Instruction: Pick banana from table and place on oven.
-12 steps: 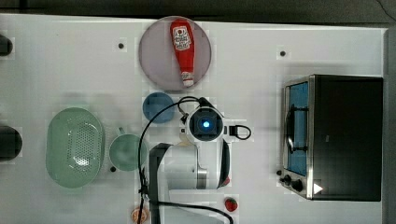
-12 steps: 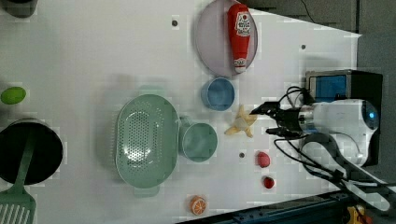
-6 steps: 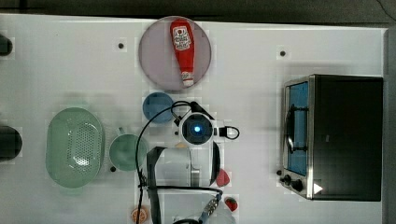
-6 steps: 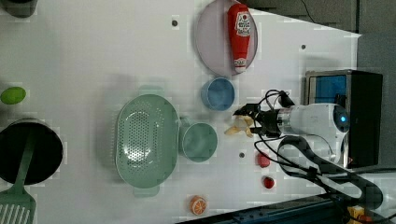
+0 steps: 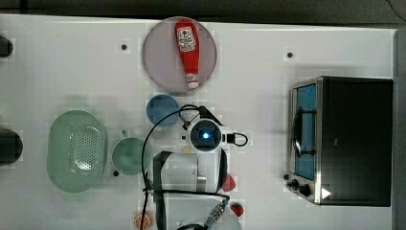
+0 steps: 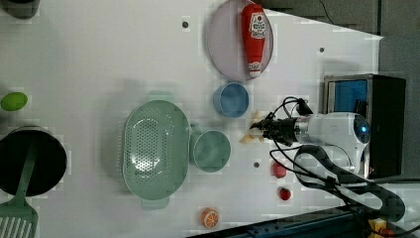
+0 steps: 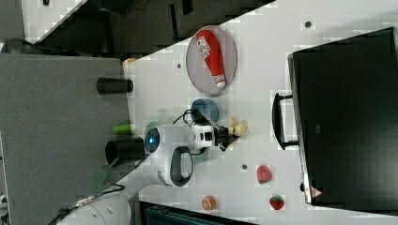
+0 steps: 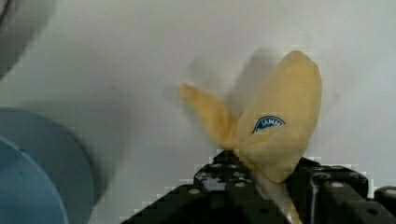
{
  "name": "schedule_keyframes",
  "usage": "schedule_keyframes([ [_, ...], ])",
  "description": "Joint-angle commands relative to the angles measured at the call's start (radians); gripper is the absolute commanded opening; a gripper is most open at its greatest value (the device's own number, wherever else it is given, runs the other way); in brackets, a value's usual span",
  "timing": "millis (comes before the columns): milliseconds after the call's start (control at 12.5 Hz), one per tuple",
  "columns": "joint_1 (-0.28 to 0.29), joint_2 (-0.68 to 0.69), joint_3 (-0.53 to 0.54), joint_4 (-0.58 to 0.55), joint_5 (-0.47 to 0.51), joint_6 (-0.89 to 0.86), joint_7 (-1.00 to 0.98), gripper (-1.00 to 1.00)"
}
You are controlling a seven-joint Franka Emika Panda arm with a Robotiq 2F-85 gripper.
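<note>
Just beside the blue bowl (image 6: 231, 99), on the white counter (image 5: 268, 28), lay the banana (image 8: 275, 126), a soft, pale yellow thing with a thin flap folded off to one side and a small blue sticker on its fat lobe. The tool (image 8: 266, 184) was down over it, its black jaws drawn in narrow around the banana's lower end, so that in the wrist view the yellow fabric was pinched between them; the left view showed the same dark fingertips (image 6: 262, 130) meeting the banana between the blue bowl and the green cup (image 6: 212, 150). Whether the squeeze had finished could not be told, but the step in hand looked like the grasp itself, with the fruit not yet lifted off the counter. The oven (image 5: 354, 139) stood well apart at the top view's right, its black top bare and its glass door facing the arm. By my judgement the next move called for a firm hold, a straight lift clear of the bowl and the cup, and a carry high enough to pass over the oven's steel front edge before setting down on top. A limp toy gripped by one end might sag or slip.
</note>
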Motion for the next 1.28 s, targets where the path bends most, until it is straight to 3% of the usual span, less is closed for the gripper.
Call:
schedule_keyframes([
  [80, -0.015, -0.053, 0.020, 0.030, -0.015, -0.026, -0.002, -0.53],
  [480, -0.016, -0.364, 0.024, 0.079, -0.014, -0.304, -0.002, -0.53],
  [720, -0.017, -0.529, 0.009, 0.216, -0.002, -0.603, -0.002, -0.53],
  [1040, -0.034, -0.579, -0.064, 0.447, 0.001, -0.937, -0.003, -0.53],
  [1280, -0.067, -0.550, -0.184, 0.519, -0.012, -1.011, -0.040, -0.53],
])
